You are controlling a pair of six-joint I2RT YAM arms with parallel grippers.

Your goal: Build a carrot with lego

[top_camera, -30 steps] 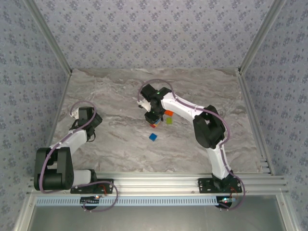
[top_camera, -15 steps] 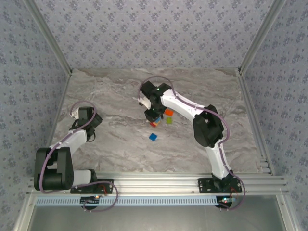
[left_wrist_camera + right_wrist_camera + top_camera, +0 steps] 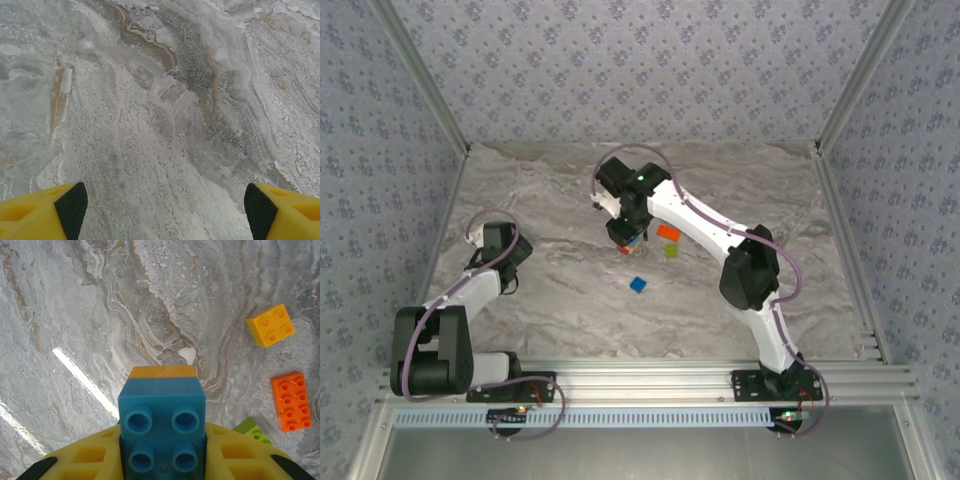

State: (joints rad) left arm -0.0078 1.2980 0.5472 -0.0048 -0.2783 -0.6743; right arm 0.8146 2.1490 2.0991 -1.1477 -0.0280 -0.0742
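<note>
Between the yellow fingers (image 3: 80,460) of our right pincer (image 3: 162,467) sits the carrot (image 3: 162,410), clamped tight, and we see blue studs facing us and an orange layer at its far end. Off to that pincer's right on the bench (image 3: 100,315) lie a yellow-orange lego brick (image 3: 270,325), an orange lego brick (image 3: 291,401) nearer, and a lime green lego brick (image 3: 252,431) just beside the finger. Over on our left pincer (image 3: 165,205), the tips are spread wide above bare marble, gripping nothing.
</note>
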